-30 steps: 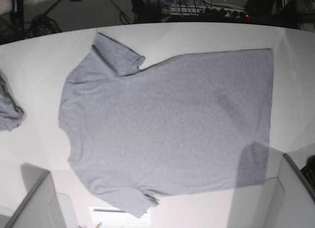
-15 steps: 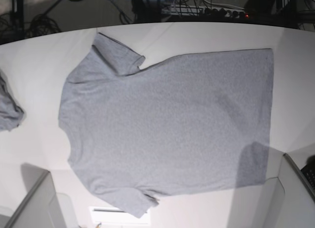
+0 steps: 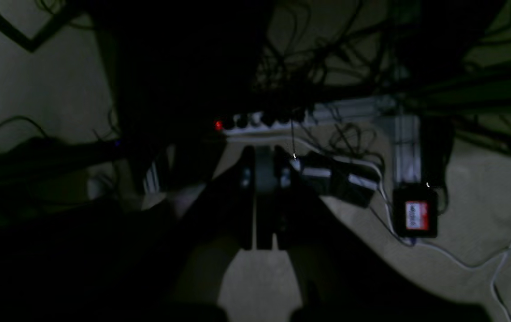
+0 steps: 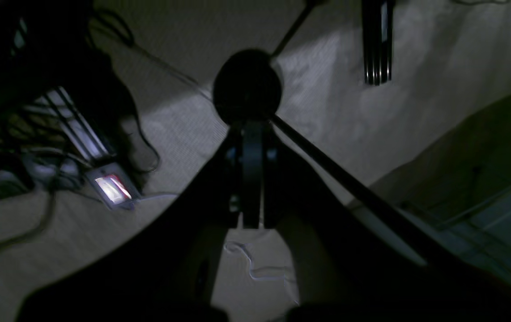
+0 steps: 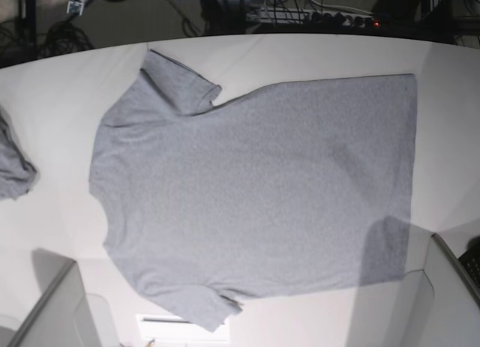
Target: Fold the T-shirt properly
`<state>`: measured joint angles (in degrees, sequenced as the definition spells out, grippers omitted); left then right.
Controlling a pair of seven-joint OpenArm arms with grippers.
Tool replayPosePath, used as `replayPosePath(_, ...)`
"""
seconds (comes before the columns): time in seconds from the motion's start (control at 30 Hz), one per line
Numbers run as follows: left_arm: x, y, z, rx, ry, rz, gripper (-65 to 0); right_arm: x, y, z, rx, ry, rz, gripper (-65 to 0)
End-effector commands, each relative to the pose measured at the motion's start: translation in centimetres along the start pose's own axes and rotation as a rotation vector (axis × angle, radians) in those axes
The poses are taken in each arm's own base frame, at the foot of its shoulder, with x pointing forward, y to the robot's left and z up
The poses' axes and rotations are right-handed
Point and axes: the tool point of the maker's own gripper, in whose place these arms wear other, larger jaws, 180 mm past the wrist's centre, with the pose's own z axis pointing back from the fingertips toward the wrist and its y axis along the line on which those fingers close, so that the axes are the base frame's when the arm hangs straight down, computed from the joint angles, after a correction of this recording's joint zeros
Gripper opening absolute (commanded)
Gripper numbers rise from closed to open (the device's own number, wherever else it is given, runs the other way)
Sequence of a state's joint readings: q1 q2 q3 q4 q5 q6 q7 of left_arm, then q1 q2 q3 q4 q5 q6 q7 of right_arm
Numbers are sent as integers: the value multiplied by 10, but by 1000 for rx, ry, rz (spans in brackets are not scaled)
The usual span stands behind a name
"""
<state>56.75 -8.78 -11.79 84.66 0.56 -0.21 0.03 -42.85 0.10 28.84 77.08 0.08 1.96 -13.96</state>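
Note:
The T-shirt (image 5: 255, 189) lies flat on the white table (image 5: 52, 85), plain grey side up. Its collar is at the left and its hem at the right. The far sleeve (image 5: 180, 85) is slightly folded over, and the near sleeve (image 5: 195, 309) reaches the table's front edge. Neither gripper touches it. In the left wrist view my left gripper (image 3: 264, 156) is shut on nothing and hangs over the dark floor. My right gripper (image 4: 252, 127) is shut and empty too, over the floor in front of a round dark base (image 4: 246, 85).
A small bunched scrap of grey cloth (image 5: 13, 167) lies at the table's left edge. Grey panels stand at the bottom left (image 5: 52, 309) and bottom right (image 5: 450, 302). Beyond the far edge are a power strip (image 3: 264, 121) and tangled cables (image 5: 67, 36) on the floor.
The T-shirt has not moved. Two small light parts at the base view's top edge have drifted outward, one to the left, one to the right.

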Motion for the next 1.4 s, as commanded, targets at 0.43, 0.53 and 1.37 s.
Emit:
replayPosePath(0.43, 68, 2, 50, -15, -180, -25, -650, 91, -56, 68, -143, -301, -88, -650)
replayPosePath(0.53, 91, 1, 60, -20, -238, -25, -650, 118, -47, 85, -111, -383, -70, -650)
replayPosePath(1.37, 190, 105, 73, -5, -595, 498, -650, 227, 118, 146, 763, -386, -308, -381)
